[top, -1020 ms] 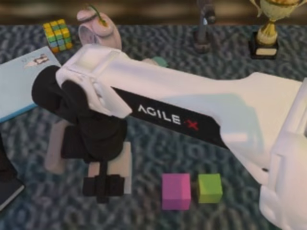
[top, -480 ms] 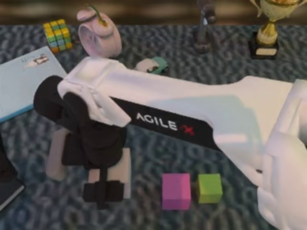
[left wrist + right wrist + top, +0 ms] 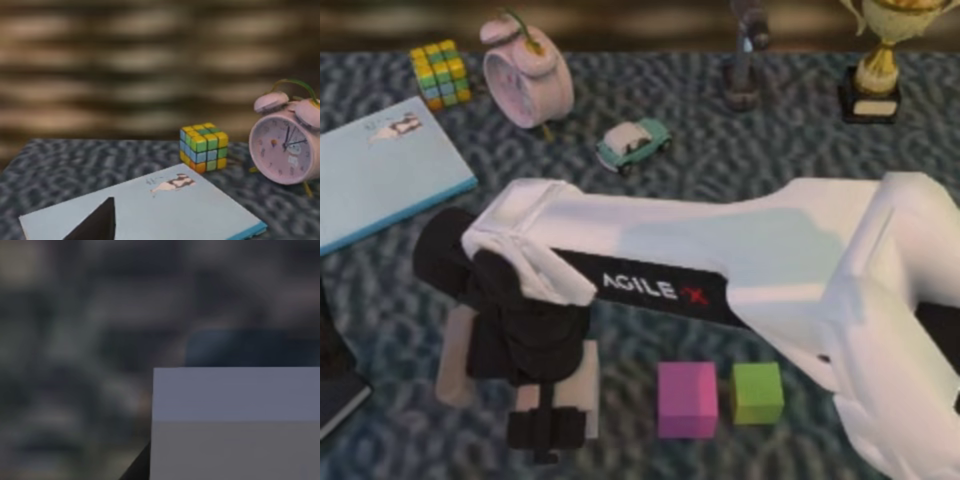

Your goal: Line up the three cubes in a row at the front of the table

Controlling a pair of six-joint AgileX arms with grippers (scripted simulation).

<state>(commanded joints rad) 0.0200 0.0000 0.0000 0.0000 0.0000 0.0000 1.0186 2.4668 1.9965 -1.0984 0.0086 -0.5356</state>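
Mottled blue-grey desk [image 3: 740,140]. Right pincer [image 3: 552,428] front-left, clamped on lavender-white cube [image 3: 586,385], flat faces pinched, near magenta cube [image 3: 686,399]; lime cube [image 3: 757,392] just beside that. Cubes likely rigid, light, smooth: grip opposite faces mid-height. Left pincer: parked left edge, fingers cannot tell.

the white right arm's black gripper [image 3: 548,428] has shifted toward the table's front with the pale lavender-white cube [image 3: 582,385] between its fingers, nearer the magenta-pink cube [image 3: 686,399]. a small mint-green toy car [image 3: 633,144] is now uncovered behind the arm.
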